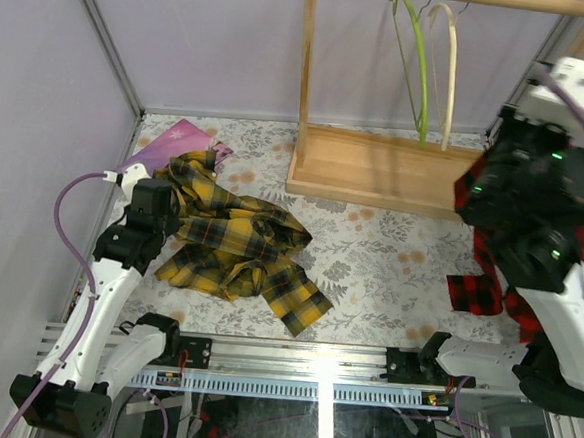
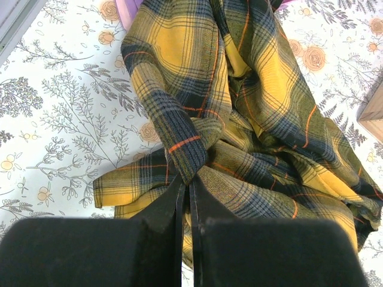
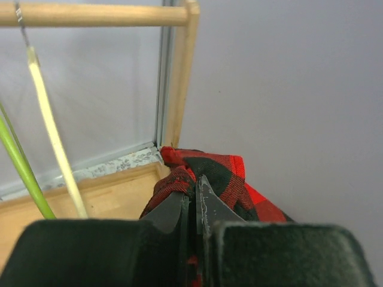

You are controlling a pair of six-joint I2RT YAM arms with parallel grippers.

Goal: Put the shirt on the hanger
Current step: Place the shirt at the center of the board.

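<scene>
On the left half of the desk [image 1: 370,255], the shirt [image 1: 235,250] lies crumpled in a heap. It is well apart from the hanger [image 1: 420,78], which hangs from the rail of the wooden rack [image 1: 376,170] at the rear, just beside a cream hanger [image 1: 448,75].

Hazards:

1. The left jaws are closed on a narrow fold at the shirt's left edge. Whether this fold is a cuff or a hem cannot be told. A lift from this point probably raises a tangled bundle with the collar buried, leaving no neck opening for the hanger.
2. The pinch is thin. Cloth weight may pull the fold out of the jaws.
3. The right jaws are closed on a red plaid garment [image 1: 472,292], which is not a task item. While so occupied, that arm cannot steady the hanger, and the dangling cloth may snag on the rack.
4. Both hangers hang close together. Contact with one may swing or unhook the other.

Pose:

The left arm [image 1: 119,257] reaches low, with its wrist angled down over the shirt. The right arm [image 1: 542,226] is raised high at the right, its wrist near the rack's right post, with the red garment hanging beneath.
</scene>
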